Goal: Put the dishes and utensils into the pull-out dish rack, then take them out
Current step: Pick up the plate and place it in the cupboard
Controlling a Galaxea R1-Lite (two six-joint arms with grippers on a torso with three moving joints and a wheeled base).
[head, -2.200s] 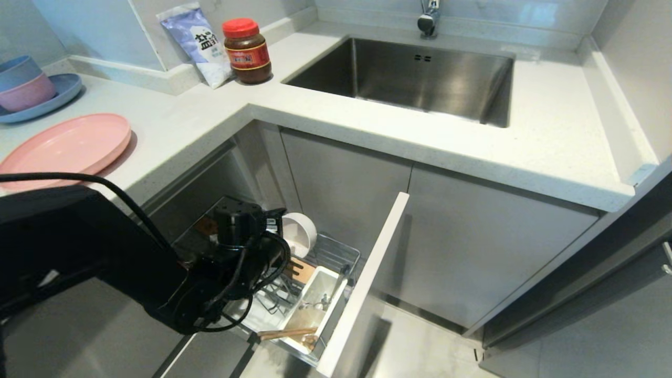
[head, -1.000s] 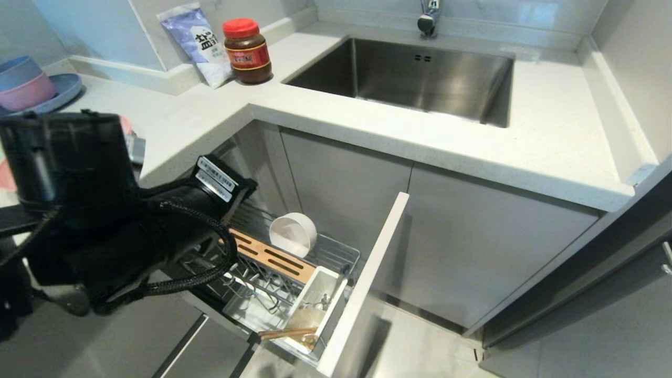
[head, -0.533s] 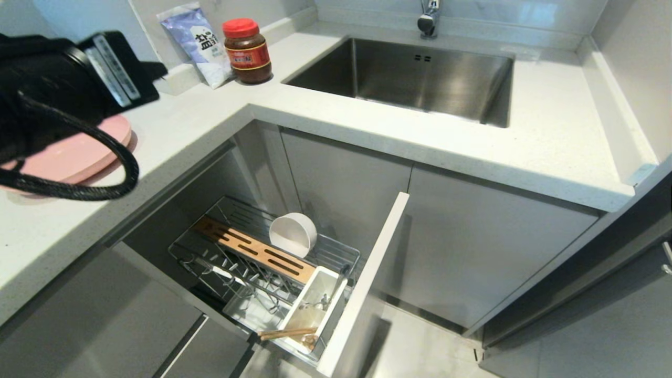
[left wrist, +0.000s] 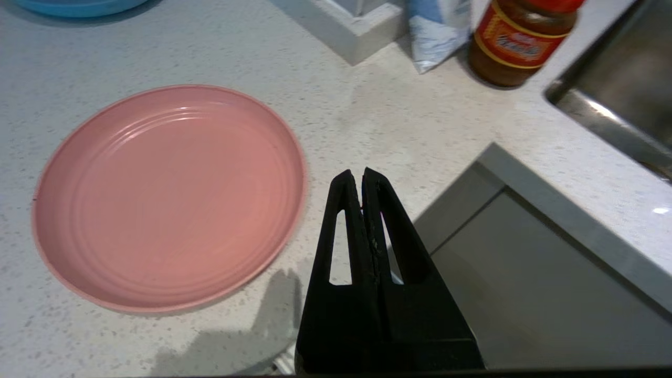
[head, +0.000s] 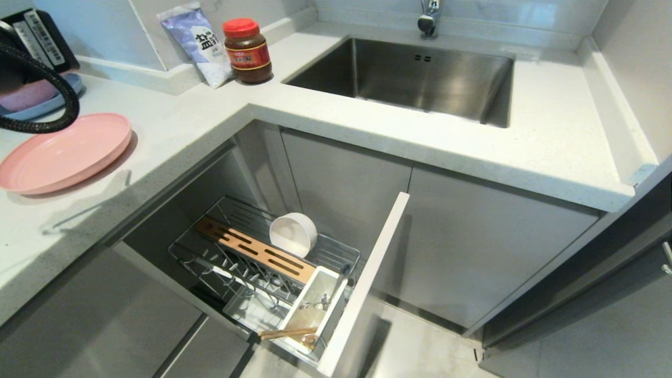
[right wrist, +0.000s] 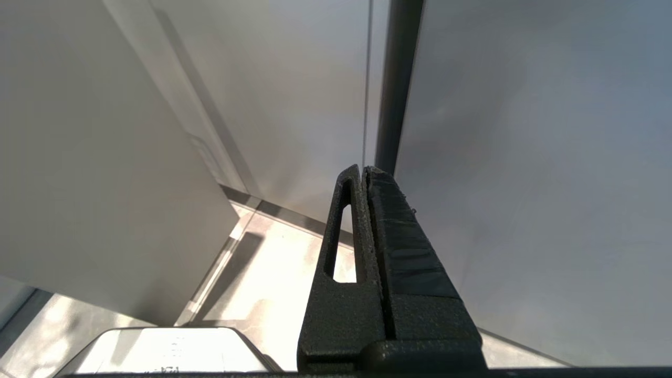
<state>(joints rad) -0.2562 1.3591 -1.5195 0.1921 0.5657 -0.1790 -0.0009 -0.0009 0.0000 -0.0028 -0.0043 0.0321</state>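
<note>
- The left tool (left wrist: 362,176) hangs above the counter (head: 199,121), its two fingers pressed together with nothing between them, just beside the near rim of the pink plate (left wrist: 168,197).
- The pink plate lies flat on the counter, close to its front edge; nothing rests on it.
- Behind the plate sit a blue plate (head: 44,105) with stacked bowls on it, partly hidden in the head view by the left arm and its black cable (head: 58,79).
- Farther along the counter, a salt bag (head: 199,44) and a red-lidded jar (head: 247,50) stand touching each other beside the sink (head: 420,79).
- Below, the pull-out dish rack (head: 252,283) is drawn out from the cabinet, with the cream-white bowl (head: 293,234) tipped on its side next to the wooden strip (head: 254,254).
- The chopsticks (head: 286,332) and the fork (head: 320,303) sit in the white caddy (head: 336,294) by the front panel (head: 367,294).
- The right tool (right wrist: 365,173) is closed and empty, down by the cabinet fronts.
</note>
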